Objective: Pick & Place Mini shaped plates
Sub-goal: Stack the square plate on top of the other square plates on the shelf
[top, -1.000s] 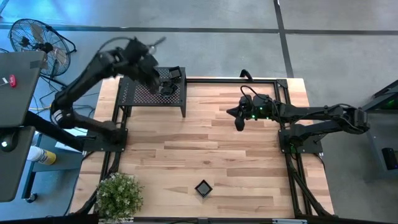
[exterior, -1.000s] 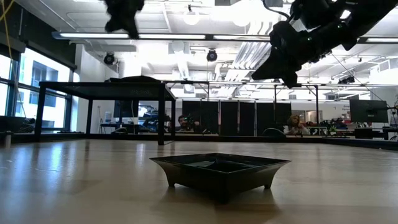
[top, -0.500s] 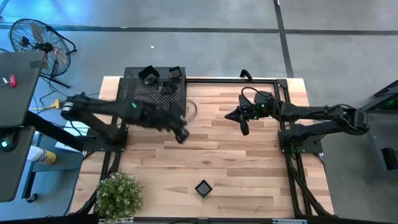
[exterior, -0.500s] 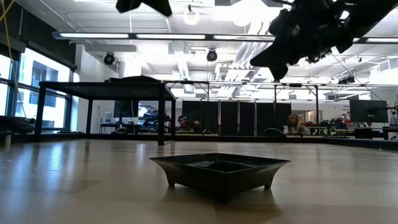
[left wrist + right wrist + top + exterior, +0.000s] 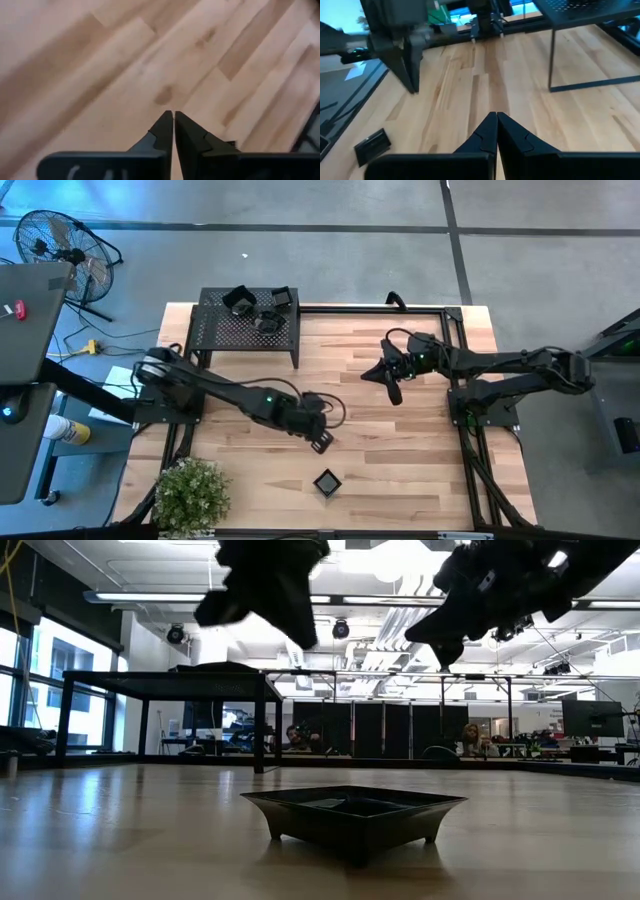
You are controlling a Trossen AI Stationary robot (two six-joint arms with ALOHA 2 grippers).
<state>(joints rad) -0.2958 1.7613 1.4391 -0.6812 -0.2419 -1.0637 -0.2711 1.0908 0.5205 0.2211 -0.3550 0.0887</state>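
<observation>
One square black mini plate (image 5: 327, 481) stands on its small feet (image 5: 352, 812) on the wooden table near the front edge. A few more black mini plates (image 5: 265, 318) lie on the black perforated shelf (image 5: 240, 332) at the far left. My left gripper (image 5: 321, 443) hovers shut above the table's middle, just far-side of the square plate, and the left wrist view shows nothing between its fingers (image 5: 173, 117). My right gripper (image 5: 393, 392) hangs shut and empty above the table's right half (image 5: 496, 117). Both show at the top of the low view, the left (image 5: 300, 635) and the right (image 5: 445, 655).
A potted plant (image 5: 190, 492) stands at the near left corner. Black frame rails (image 5: 465, 430) run along the table's sides. The shelf's legs (image 5: 552, 65) stand on the table at the far left. People sit in the room beyond the table (image 5: 475, 740).
My left gripper has swung from above the shelf toward the table's near edge and right, coming down over the table's middle, its fingers still shut. My right gripper has shifted slightly toward the near edge and turned a little at the wrist. The plates have not moved.
</observation>
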